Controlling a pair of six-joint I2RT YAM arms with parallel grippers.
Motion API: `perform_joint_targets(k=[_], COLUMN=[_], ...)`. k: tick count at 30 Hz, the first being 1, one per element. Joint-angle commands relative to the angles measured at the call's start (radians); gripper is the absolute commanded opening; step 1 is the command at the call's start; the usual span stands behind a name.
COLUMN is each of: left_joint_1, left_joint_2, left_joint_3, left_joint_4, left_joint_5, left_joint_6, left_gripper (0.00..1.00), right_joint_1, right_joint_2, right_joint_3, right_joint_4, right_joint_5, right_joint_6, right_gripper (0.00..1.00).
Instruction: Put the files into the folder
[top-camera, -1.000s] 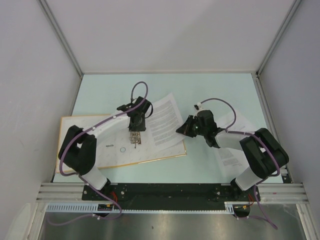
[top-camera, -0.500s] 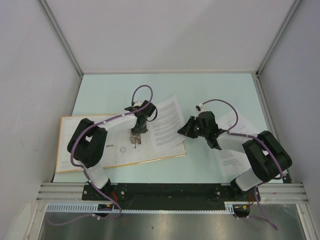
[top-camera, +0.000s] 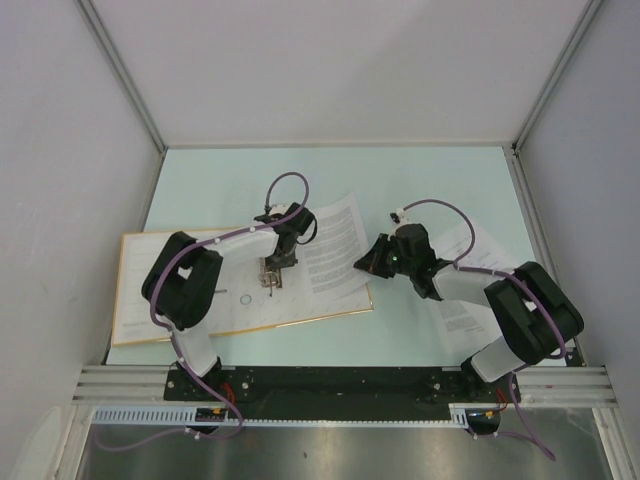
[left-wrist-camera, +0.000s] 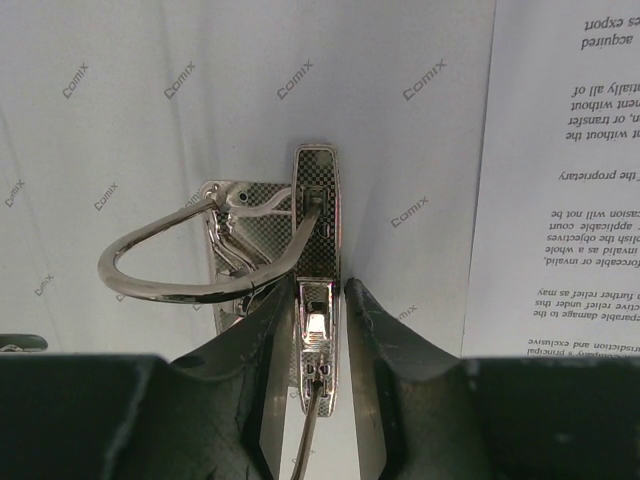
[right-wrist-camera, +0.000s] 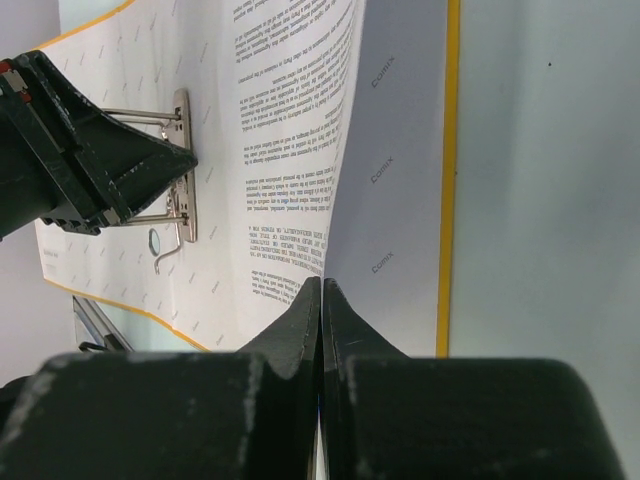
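The folder (top-camera: 180, 300) lies open on the table's left, orange-edged and pale inside. Its metal ring mechanism (top-camera: 270, 278) stands in the middle, rings (left-wrist-camera: 170, 285) open. My left gripper (top-camera: 277, 262) hangs over it, slightly open, its fingers either side of the mechanism's lever (left-wrist-camera: 317, 230). One printed file sheet (top-camera: 330, 245) lies over the folder's right half. My right gripper (top-camera: 368, 262) is shut on that sheet's right edge; in the right wrist view the fingers (right-wrist-camera: 305, 310) pinch the lifted sheet (right-wrist-camera: 290, 130). More sheets (top-camera: 470, 290) lie under the right arm.
White walls with metal posts close in the pale green table (top-camera: 420, 175) at the back and sides. The arms' mounting rail (top-camera: 340, 380) runs along the near edge. The folder's orange right edge (right-wrist-camera: 450, 150) borders bare table.
The left arm's elbow has swung forward and right, stretching the arm out while its gripper stays over the ring mechanism. The right gripper has shifted slightly right with the sheet.
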Motion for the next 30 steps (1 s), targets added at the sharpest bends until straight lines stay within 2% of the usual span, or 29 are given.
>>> perform_joint_targets(k=[1, 6, 9, 13, 24, 30], left_joint_1=[-0.004, -0.004, -0.004, -0.002, 0.018, 0.022], left_joint_2=[-0.003, -0.032, -0.049, -0.047, -0.079, -0.121], left_joint_3=[0.0, 0.0, 0.003, 0.014, 0.031, -0.015], left_joint_4=[0.022, 0.019, 0.011, -0.007, -0.017, 0.022], left_joint_5=[-0.025, -0.018, -0.01, 0.019, 0.134, 0.137], left_joint_6=[-0.018, -0.006, 0.023, 0.039, 0.071, 0.054], left_gripper=[0.31, 0.22, 0.11, 0.01, 0.0, 0.0], right_joint_1=[0.01, 0.012, 0.013, 0.013, 0.011, 0.03], right_joint_2=[-0.007, 0.003, 0.01, 0.035, 0.091, 0.122], right_joint_3=[-0.001, 0.0, -0.001, -0.006, -0.107, -0.158], right_joint_4=[0.039, 0.052, 0.068, 0.065, 0.208, 0.311], right_joint_5=[0.013, 0.008, -0.001, -0.016, -0.038, -0.025], right_joint_6=[0.003, 0.013, 0.039, 0.082, 0.256, 0.371], right_gripper=[0.0, 0.0, 0.0, 0.0, 0.0, 0.0])
